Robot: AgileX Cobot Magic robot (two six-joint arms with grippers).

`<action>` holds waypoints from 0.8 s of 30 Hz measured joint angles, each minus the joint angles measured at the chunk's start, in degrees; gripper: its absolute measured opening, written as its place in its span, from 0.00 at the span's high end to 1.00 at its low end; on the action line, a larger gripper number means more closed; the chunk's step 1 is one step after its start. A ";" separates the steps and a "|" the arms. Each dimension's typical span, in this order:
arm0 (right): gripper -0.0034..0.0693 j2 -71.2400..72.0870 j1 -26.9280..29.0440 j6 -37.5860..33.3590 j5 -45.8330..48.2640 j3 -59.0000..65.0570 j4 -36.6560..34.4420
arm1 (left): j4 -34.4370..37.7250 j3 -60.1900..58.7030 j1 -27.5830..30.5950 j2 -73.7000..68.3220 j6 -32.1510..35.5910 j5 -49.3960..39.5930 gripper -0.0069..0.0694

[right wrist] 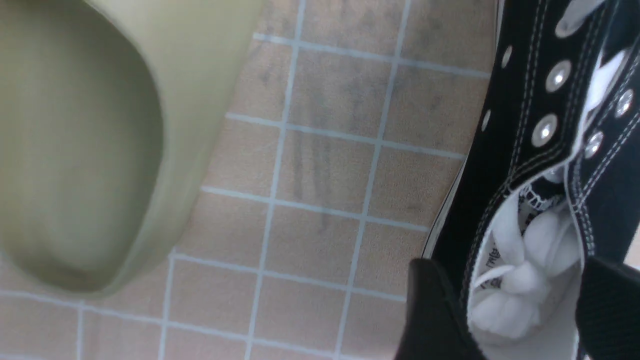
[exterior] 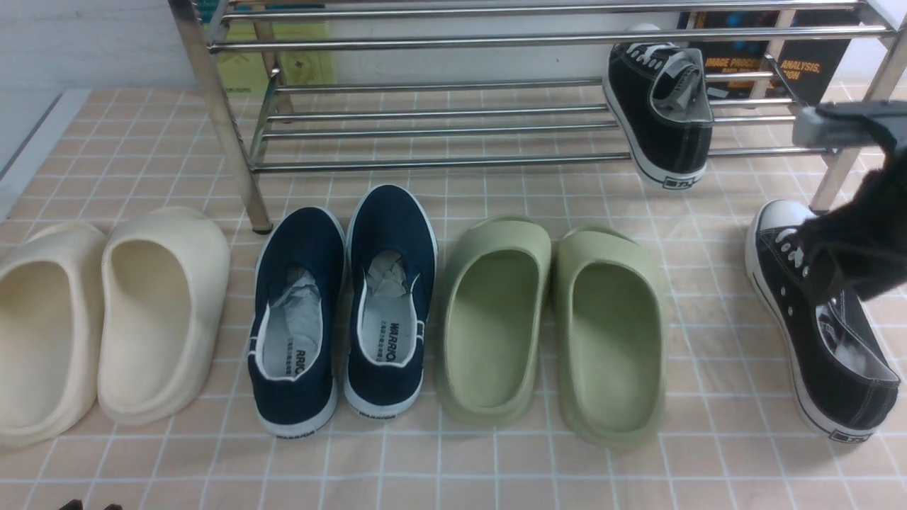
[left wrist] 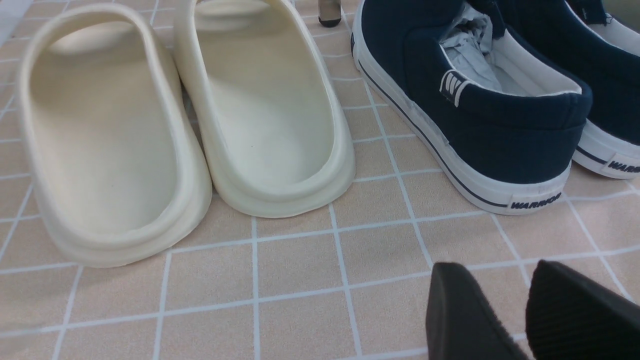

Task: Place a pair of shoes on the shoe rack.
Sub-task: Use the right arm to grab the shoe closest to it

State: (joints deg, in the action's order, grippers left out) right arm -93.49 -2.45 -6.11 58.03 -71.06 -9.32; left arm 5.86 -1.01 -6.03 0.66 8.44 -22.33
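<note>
One black canvas sneaker (exterior: 662,120) lies on the lowest tier of the chrome shoe rack (exterior: 453,131), at its right end, with its heel hanging over the front rail. The other black sneaker (exterior: 829,354) stands on the tiled floor at far right, toe toward the rack. My right arm (exterior: 861,248) reaches down over its laces. In the right wrist view my right gripper (right wrist: 515,305) is open, one finger on each side of this sneaker (right wrist: 520,150) at its paper-stuffed mouth. My left gripper (left wrist: 500,274) hovers open over bare floor, holding nothing.
In front of the rack, from left to right, stand cream foam slippers (exterior: 106,319), navy slip-on shoes (exterior: 347,304) and green foam slippers (exterior: 553,319). A rack leg (exterior: 234,156) stands behind the navy pair. The cream slippers (left wrist: 270,110) and a navy shoe (left wrist: 480,125) lie ahead of my left gripper.
</note>
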 joint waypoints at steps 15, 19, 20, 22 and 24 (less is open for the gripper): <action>0.95 -3.17 0.00 -0.25 -13.16 9.63 1.12 | 0.00 0.00 0.00 0.00 0.00 0.00 0.59; 0.96 -1.89 0.00 -0.25 -9.54 7.64 1.92 | 0.00 0.00 0.00 0.00 0.00 0.00 0.59; 0.96 -0.39 0.00 -0.25 -7.25 6.08 1.72 | 0.00 0.00 0.00 0.00 0.00 0.00 0.59; 0.96 1.23 0.00 -0.25 -4.70 4.19 1.06 | 0.00 0.00 0.00 0.00 0.00 0.00 0.59; 0.95 2.11 0.00 -0.25 -3.81 2.94 0.46 | 0.00 0.00 0.00 0.00 0.00 0.00 0.59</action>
State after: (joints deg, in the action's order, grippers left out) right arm -91.38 -2.45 -6.37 54.22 -68.12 -8.86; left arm 5.86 -1.01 -6.03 0.66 8.44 -22.33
